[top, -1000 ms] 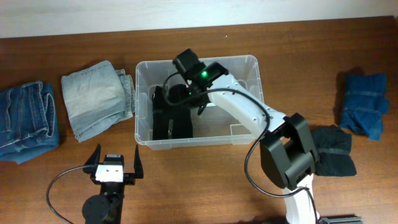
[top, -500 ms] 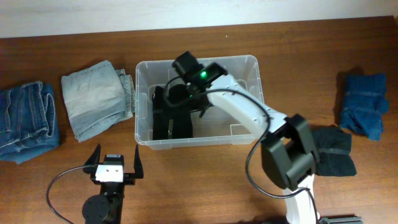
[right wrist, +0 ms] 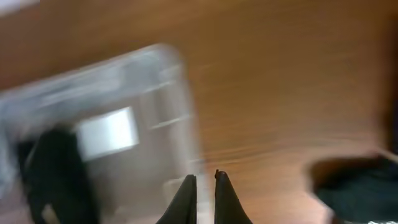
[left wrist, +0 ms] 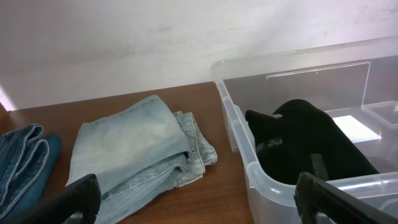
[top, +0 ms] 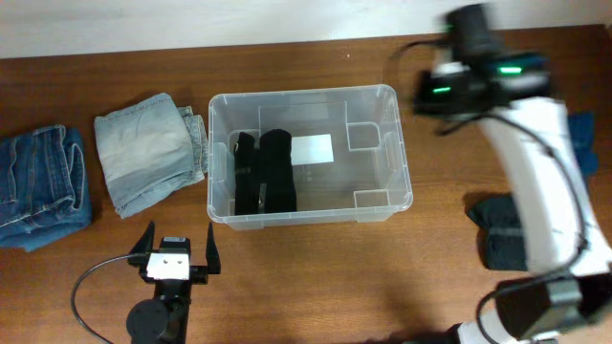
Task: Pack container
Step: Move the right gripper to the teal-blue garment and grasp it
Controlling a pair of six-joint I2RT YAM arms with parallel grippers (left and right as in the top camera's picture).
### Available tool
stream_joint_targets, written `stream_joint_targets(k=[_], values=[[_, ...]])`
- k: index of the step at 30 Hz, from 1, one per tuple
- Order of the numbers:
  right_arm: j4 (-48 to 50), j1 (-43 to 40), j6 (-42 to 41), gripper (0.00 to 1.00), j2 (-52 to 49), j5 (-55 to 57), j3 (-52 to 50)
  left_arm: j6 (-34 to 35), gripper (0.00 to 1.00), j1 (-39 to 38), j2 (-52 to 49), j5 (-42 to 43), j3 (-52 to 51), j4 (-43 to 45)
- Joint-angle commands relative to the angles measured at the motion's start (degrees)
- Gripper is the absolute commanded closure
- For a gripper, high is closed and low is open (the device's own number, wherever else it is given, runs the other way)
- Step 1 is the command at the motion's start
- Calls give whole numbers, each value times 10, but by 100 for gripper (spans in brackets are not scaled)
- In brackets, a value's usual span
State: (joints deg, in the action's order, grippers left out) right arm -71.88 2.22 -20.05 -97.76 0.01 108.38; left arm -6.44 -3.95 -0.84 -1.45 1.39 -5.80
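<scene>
Container [top: 304, 93] — black clothes [top: 266, 172] inside; R jaws closed.

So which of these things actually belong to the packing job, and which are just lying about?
Job:
- container
- black clothing already inside it
- right hand, shut, holding nothing
- probably next in: pale jeans, blue jeans, dark garment, blue garment

Lying about:
- left hand, open and idle in front of the container
- no other stray items visible

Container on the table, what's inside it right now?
In the container, a folded black garment lies in the left half. The rest holds nothing, and a white label shows on the base near the middle. Whatever lies under the garment is covered.
</scene>
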Motion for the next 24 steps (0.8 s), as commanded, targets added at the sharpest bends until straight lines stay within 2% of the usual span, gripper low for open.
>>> stream_joint_targets(k=[1, 5, 6, 10, 12, 13, 18, 24], values=[[-8, -98, 41, 95, 10, 7, 6, -6, 0, 3, 5, 7, -4, 2], [-2, -220, 66, 91, -7, 7, 5, -6, 0, 3, 5, 6, -4, 2], [3, -248, 66, 87, -13, 7, 5, -6, 0, 3, 5, 6, -4, 2], [31, -353, 66, 60, -40, 7, 5, -6, 0, 3, 5, 6, -4, 2], [43, -397, 66, 35, -56, 7, 5, -6, 0, 3, 5, 7, -4, 2], [47, -415, 66, 28, -63, 6, 5, -6, 0, 3, 5, 6, -4, 2], [68, -474, 67, 1, -123, -17, 5, -6, 0, 3, 5, 7, -4, 2], [102, -496, 156, 2, -236, -42, 5, -6, 0, 3, 5, 7, -4, 2]])
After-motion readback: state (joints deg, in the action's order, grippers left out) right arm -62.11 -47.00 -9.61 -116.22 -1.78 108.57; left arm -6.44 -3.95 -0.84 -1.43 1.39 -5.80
